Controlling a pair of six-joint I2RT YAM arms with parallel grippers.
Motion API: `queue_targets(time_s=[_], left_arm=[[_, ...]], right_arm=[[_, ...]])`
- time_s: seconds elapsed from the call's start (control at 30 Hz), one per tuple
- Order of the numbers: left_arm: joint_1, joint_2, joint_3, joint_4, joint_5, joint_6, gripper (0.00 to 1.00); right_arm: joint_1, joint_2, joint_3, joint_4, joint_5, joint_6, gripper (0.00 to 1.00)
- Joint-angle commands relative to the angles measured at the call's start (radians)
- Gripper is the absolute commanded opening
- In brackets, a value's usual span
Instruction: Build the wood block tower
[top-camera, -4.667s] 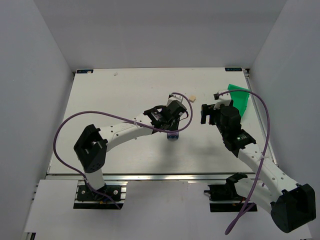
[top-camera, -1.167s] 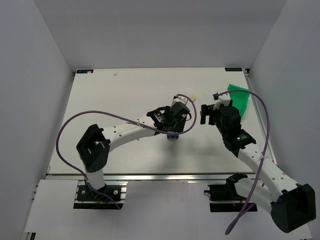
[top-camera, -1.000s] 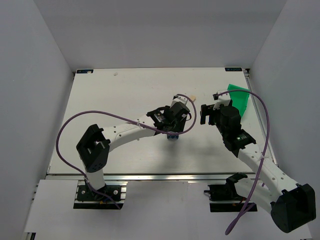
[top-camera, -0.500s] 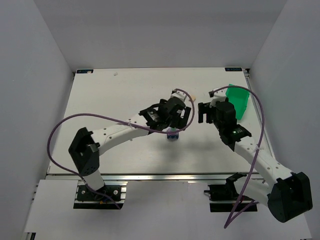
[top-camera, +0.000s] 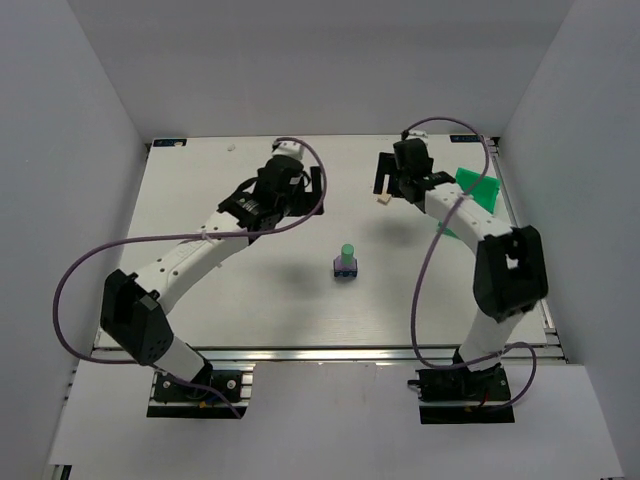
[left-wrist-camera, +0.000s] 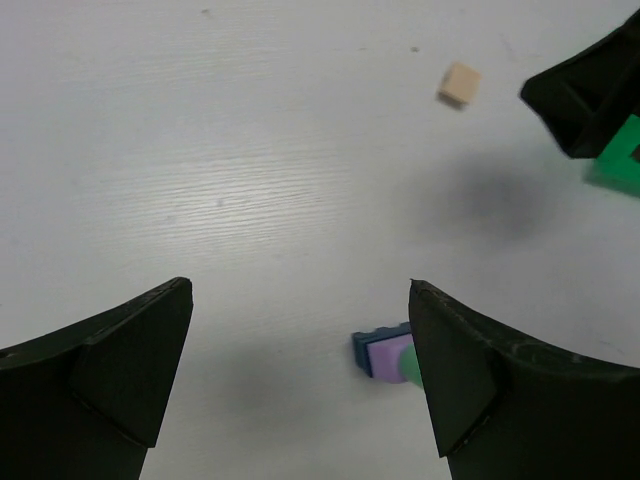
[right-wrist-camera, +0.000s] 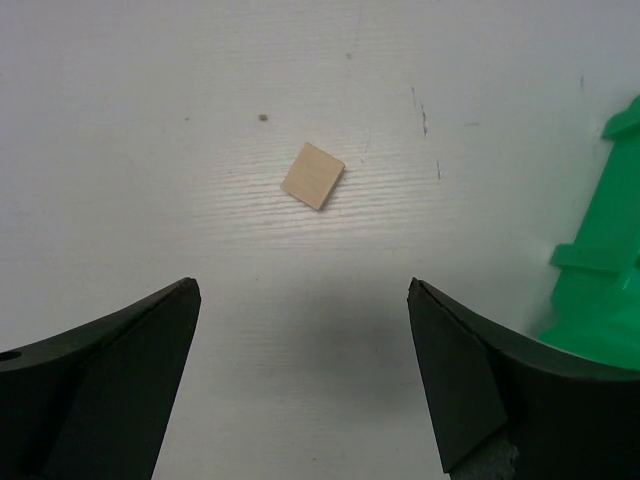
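Observation:
The wood block tower (top-camera: 345, 264) stands mid-table: a dark blue block at the bottom, a lilac one on it and a mint green one on top. In the left wrist view the tower (left-wrist-camera: 385, 352) shows partly behind my right-hand finger. My left gripper (top-camera: 291, 200) hangs open and empty, up and to the left of the tower, well apart from it. A loose cream block (top-camera: 382, 200) lies flat on the table further back. My right gripper (top-camera: 398, 188) is open and empty just above it; its wrist view shows the cream block (right-wrist-camera: 313, 176) ahead of the open fingers.
A bright green plastic bin (top-camera: 476, 195) stands at the table's right edge, close to the right gripper, and shows as the bin (right-wrist-camera: 598, 270) in the right wrist view. The table (top-camera: 230, 250) is white. Grey walls rise on three sides.
My left gripper opened, left the mint green block on the tower and pulled back up and left. The right arm swung toward the back, over the cream block.

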Motion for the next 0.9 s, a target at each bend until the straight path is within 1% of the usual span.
queue_targets(time_s=[0.0, 0.03, 0.07, 0.1, 0.17, 0.2, 0.33, 0.43, 0.5, 0.63, 0.67, 0.7, 0.77, 0.8, 0.87], left_arm=[[0.054, -0.14, -0.086, -0.008, -0.071, -0.053, 0.98], [0.077, -0.181, -0.106, -0.02, -0.094, -0.074, 0.98], [0.088, -0.201, -0.124, -0.02, -0.092, -0.082, 0.98], [0.096, -0.224, -0.166, -0.022, -0.092, -0.09, 0.98], [0.108, -0.263, -0.207, -0.005, -0.086, -0.093, 0.98], [0.116, -0.289, -0.223, 0.0, -0.088, -0.096, 0.98], [0.131, -0.31, -0.252, -0.018, -0.132, -0.104, 0.98], [0.139, -0.31, -0.261, -0.012, -0.117, -0.104, 0.98], [0.142, -0.31, -0.27, 0.001, -0.111, -0.101, 0.98], [0.153, -0.306, -0.28, 0.008, -0.108, -0.096, 0.98], [0.154, -0.304, -0.28, 0.008, -0.108, -0.096, 0.98], [0.156, -0.303, -0.281, 0.009, -0.106, -0.094, 0.98], [0.16, -0.3, -0.283, 0.014, -0.101, -0.094, 0.98], [0.163, -0.301, -0.283, 0.017, -0.097, -0.093, 0.98], [0.166, -0.298, -0.286, 0.021, -0.088, -0.091, 0.98]], right_arm=[[0.009, 0.177, 0.183, -0.167, 0.124, 0.193, 0.89], [0.015, 0.258, 0.284, -0.23, 0.161, 0.225, 0.89], [0.018, 0.259, 0.285, -0.264, 0.184, 0.24, 0.89], [0.024, 0.329, 0.362, -0.287, 0.212, 0.254, 0.89], [0.032, 0.388, 0.423, -0.324, 0.267, 0.279, 0.89], [0.032, 0.437, 0.446, -0.328, 0.273, 0.282, 0.89], [0.029, 0.534, 0.547, -0.339, 0.275, 0.299, 0.89], [0.029, 0.595, 0.605, -0.359, 0.279, 0.303, 0.89], [0.027, 0.621, 0.621, -0.35, 0.276, 0.303, 0.86], [0.026, 0.641, 0.638, -0.328, 0.275, 0.293, 0.76], [0.024, 0.646, 0.639, -0.327, 0.272, 0.29, 0.76], [0.021, 0.649, 0.638, -0.328, 0.267, 0.285, 0.72], [0.018, 0.658, 0.633, -0.328, 0.263, 0.282, 0.69], [0.018, 0.658, 0.63, -0.328, 0.258, 0.28, 0.63], [0.018, 0.654, 0.615, -0.33, 0.253, 0.277, 0.6]])
